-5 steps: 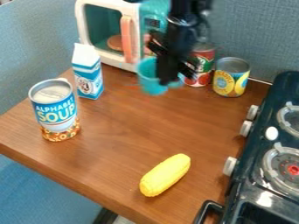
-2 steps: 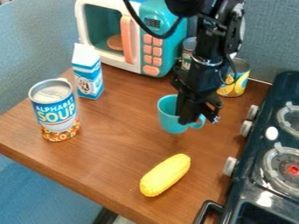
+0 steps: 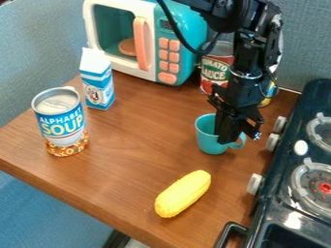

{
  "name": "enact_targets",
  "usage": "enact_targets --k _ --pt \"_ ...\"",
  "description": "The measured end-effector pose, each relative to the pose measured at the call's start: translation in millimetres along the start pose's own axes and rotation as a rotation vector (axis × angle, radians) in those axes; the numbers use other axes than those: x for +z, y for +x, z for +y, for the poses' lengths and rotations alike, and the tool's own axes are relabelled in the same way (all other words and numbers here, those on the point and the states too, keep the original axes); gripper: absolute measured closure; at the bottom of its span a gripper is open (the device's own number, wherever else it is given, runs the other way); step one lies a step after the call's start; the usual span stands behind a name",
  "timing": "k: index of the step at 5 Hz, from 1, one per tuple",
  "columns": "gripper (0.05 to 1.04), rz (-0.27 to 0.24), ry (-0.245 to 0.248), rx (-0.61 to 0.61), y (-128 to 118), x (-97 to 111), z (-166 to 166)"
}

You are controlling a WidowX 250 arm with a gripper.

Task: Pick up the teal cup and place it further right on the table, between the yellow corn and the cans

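Teal cup in its grasp, a black robot gripper hangs over the right half of a brown wooden table in the camera view, its jaws pinching the cup's wall on the handle side. The cup is upright, its handle pointing right toward the knobs of a dark toy stove; whether its base touches the wood cannot be told. Nearer the camera, a yellow ear of corn lies at a slant, below and slightly left of the cup and apart from it. Behind the cup, a red can stands beside the arm, while a yellow can is mostly hidden by it. At the rear, a toy microwave, white and teal with an orange handle, stands with a blue-and-white carton near its left front corner. Farther left, well apart from the cup, a tall can with a blue label stands near the table's edge. The stove bounds the table on the right, its knobs facing the cup.
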State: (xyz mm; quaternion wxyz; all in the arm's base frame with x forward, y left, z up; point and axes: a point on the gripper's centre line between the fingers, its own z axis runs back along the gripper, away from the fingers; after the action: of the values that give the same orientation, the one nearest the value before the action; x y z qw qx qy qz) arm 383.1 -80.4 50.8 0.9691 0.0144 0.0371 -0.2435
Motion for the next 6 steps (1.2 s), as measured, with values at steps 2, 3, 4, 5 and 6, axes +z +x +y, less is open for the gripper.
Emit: enact_targets --k 2,3,4,5,6 --pt "0.977 0.004 0.027 -0.007 7.8 -1.8 5.9" --pt "0.797 0.005 0.020 0.033 7.2 -1.8 6.0" --pt "0.524 -0.028 -0.011 0.104 1.9 10.4 16.9" --pt "0.224 -0.126 -0.042 0.175 -6.4 49.1 34.8" --pt "0.075 -0.141 -0.033 0.181 -25.2 64.9 33.8"
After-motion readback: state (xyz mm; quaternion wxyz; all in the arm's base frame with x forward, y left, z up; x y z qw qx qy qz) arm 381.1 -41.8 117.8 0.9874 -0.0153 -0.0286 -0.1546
